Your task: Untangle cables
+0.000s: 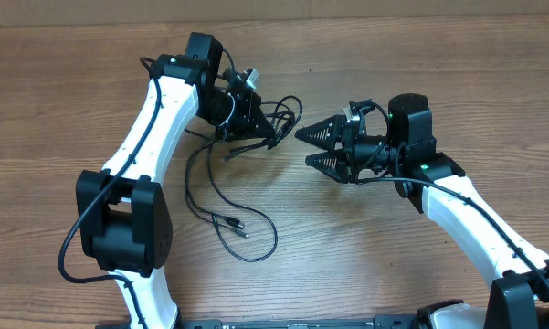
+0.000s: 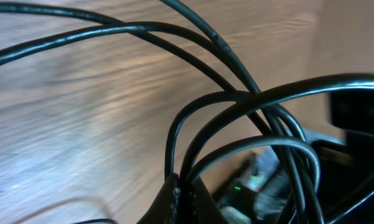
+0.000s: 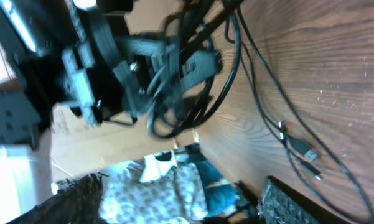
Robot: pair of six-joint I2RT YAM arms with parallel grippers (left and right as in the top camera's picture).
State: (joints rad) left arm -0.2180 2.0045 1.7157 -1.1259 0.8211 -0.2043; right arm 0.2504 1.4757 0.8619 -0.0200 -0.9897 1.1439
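Note:
The thin black cables (image 1: 276, 115) form a tangle above the wooden table, with long loops trailing down to two small plugs (image 1: 234, 222). My left gripper (image 1: 258, 128) is shut on several strands of the tangle. In the left wrist view its dark fingertips (image 2: 173, 198) pinch the cables (image 2: 236, 106), which arch upward and away. My right gripper (image 1: 302, 147) stands open just right of the tangle, pointing left, with nothing between its fingers. The right wrist view shows its fingers (image 3: 292, 202) wide apart, the left gripper (image 3: 168, 59) holding the cables (image 3: 230, 74), and the plugs (image 3: 305, 152) on the table.
The left arm (image 1: 151, 137) reaches up from the bottom left and the right arm (image 1: 475, 210) from the bottom right. Past the table's edge, the right wrist view shows patterned cloth (image 3: 155, 193) and a cardboard surface (image 3: 87, 140).

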